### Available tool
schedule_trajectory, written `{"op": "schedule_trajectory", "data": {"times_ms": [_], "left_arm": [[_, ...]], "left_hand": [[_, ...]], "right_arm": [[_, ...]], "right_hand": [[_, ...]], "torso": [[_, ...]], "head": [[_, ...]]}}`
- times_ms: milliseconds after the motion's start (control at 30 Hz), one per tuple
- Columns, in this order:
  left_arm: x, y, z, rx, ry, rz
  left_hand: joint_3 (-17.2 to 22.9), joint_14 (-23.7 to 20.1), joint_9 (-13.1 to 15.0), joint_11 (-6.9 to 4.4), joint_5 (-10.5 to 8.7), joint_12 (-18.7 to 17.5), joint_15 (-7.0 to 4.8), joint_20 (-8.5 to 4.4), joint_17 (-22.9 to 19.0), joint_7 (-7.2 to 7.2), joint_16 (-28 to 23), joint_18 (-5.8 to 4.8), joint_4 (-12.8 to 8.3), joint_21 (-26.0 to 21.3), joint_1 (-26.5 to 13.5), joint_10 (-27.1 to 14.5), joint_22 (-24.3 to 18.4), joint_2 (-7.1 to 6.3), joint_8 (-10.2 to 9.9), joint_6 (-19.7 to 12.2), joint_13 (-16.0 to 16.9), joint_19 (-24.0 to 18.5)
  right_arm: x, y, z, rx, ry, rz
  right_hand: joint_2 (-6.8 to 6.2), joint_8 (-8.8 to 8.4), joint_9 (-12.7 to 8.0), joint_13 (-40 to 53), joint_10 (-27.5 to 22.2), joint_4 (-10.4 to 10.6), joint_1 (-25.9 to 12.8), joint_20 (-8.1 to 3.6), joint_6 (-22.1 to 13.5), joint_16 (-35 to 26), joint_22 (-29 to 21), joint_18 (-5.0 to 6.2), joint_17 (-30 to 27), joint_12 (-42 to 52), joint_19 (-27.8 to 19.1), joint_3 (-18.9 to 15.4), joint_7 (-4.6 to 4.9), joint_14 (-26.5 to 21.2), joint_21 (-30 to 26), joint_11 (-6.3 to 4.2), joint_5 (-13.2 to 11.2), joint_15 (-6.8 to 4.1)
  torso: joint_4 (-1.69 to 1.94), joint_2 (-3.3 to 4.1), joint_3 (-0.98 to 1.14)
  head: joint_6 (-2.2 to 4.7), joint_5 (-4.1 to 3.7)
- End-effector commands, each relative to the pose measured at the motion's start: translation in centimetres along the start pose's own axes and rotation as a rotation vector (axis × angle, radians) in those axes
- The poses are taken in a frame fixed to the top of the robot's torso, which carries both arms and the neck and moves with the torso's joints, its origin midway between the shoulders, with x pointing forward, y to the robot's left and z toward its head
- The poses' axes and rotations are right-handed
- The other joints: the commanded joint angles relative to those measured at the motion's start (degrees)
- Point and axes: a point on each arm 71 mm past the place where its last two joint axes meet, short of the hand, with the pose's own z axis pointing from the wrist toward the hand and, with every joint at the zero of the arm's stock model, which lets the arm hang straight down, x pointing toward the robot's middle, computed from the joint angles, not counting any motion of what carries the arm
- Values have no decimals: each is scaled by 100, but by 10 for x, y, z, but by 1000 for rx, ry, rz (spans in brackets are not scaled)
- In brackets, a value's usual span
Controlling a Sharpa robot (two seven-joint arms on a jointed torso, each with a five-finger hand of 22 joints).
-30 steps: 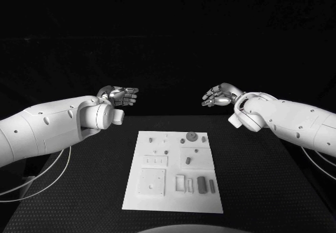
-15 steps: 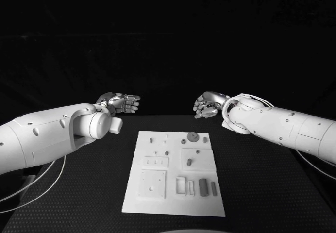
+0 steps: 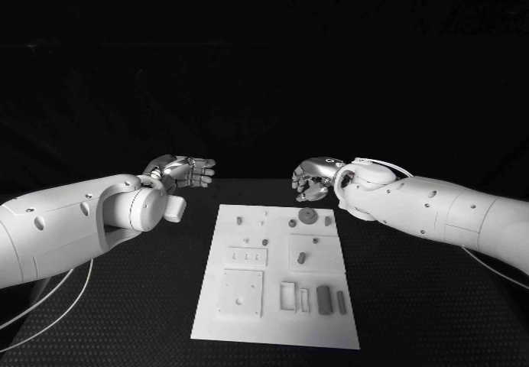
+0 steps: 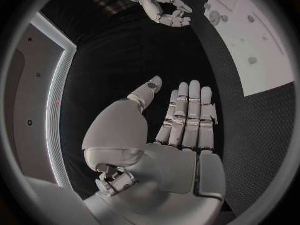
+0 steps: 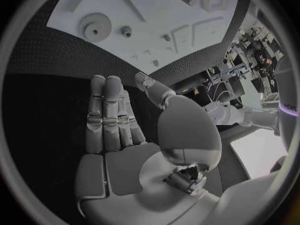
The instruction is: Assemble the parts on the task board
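Note:
The white task board [image 3: 276, 321] lies flat in the middle of the black table. Small grey parts sit on it: a round disc [image 3: 307, 216] near its far edge, short pegs [image 3: 238, 220] beside it, and dark oblong pieces [image 3: 324, 298] at the near right. My left hand [image 3: 182, 172] hovers beyond the board's far left corner, holding nothing, its fingers [image 4: 187, 115] stretched out. My right hand [image 3: 312, 180] hangs just past the far edge above the disc, also holding nothing, with fingers [image 5: 109, 115] curled. The right wrist view shows the board [image 5: 156, 15] and disc [image 5: 95, 26] ahead of the palm.
Bare black table [image 3: 430, 306] runs along both sides of the board. White cables [image 3: 50, 302] loop under my left arm at the table's left edge. The left wrist view catches my right hand [image 4: 164, 7] and the board's corner [image 4: 262, 65].
Both hands have come down. The right hand has swung left to the board's far edge, above the disc. The left hand dropped a little.

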Motion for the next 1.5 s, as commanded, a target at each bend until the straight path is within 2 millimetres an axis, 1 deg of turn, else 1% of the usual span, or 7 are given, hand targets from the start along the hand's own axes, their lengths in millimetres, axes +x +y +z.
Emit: {"op": "schedule_trajectory", "data": {"times_ms": [33, 200, 400, 433, 467, 500, 1500], "left_arm": [[4, -3, 0, 23, 28, 2], [5, -3, 1, 22, 32, 0], [4, -3, 0, 21, 32, -1], [4, -3, 0, 21, 33, -1], [5, -3, 0, 21, 34, -2], [5, -3, -1, 21, 35, -2], [5, -4, -2, 22, 41, -6]], "left_hand": [[-1, 13, -1, 9, -1, -35, 19, 25, 10, 15, -33, 120, -37, 36, -67, -29, 130, 4, -32, -41, -8, 4], [0, 13, 1, 7, -2, -47, 20, 26, 15, 13, -38, 122, -35, 40, -85, -35, 129, 6, -38, -42, -9, 3], [0, 14, 3, 6, -2, -55, 20, 27, 18, 12, -41, 123, -35, 42, -95, -39, 129, 8, -41, -41, -9, 2], [0, 14, 3, 6, -2, -56, 20, 27, 18, 12, -41, 123, -35, 42, -97, -39, 129, 8, -41, -41, -9, 2], [0, 15, 4, 7, -2, -57, 20, 27, 19, 11, -42, 124, -35, 43, -99, -40, 129, 8, -42, -40, -9, 1], [1, 15, 4, 7, -2, -59, 20, 27, 20, 9, -42, 124, -35, 43, -101, -41, 129, 9, -42, -39, -9, 1], [2, 13, 13, 17, -15, -102, 23, 30, 35, -1, -61, 130, -52, 52, -137, -65, 128, 0, -60, -42, -11, -9]], "right_arm": [[9, 2, 0, -16, 35, -67], [17, 3, 0, -23, 53, -78], [19, 6, 0, -33, 57, -116], [20, 6, -1, -34, 59, -119], [20, 7, -1, -36, 61, -125], [20, 8, -1, -39, 63, -129], [33, 0, -4, -13, 98, -188]], "right_hand": [[-3, -41, -5, -5, 45, -4, 44, -39, 34, 116, 155, 119, 68, -31, 50, -47, -1, 65, 134, 13, -24, -5], [-17, -67, -9, -18, 12, -6, 41, -76, 24, 259, 154, 119, 140, -48, 58, -58, -23, 66, 314, 17, -15, -3], [-23, -82, -11, -23, -10, -6, 34, -91, 16, 333, 151, 119, 170, -50, 43, -63, -27, 54, 416, 22, 3, 2], [-25, -82, -11, -24, -11, -6, 34, -92, 16, 337, 151, 119, 171, -50, 42, -63, -27, 53, 421, 22, 4, 2], [-28, -83, -11, -24, -13, -4, 31, -92, 16, 345, 151, 119, 174, -49, 40, -63, -29, 53, 432, 23, 3, 3], [-30, -83, -10, -24, -14, -3, 30, -93, 17, 350, 151, 119, 175, -49, 40, -63, -29, 53, 439, 23, 2, 3], [-186, -149, -28, -54, -249, 28, -13, -116, -66, 538, 142, 119, 205, -68, -27, -27, -67, 41, 712, 70, -93, 50]], "torso": [[63, 126, -33], [90, 200, -53], [121, 264, -57], [203, 243, -108], [308, 210, -172], [340, 211, -188], [374, 379, -241]], "head": [[28, -46], [28, -48], [23, -70], [7, -124], [-42, -255], [-47, -292], [101, -351]]}}
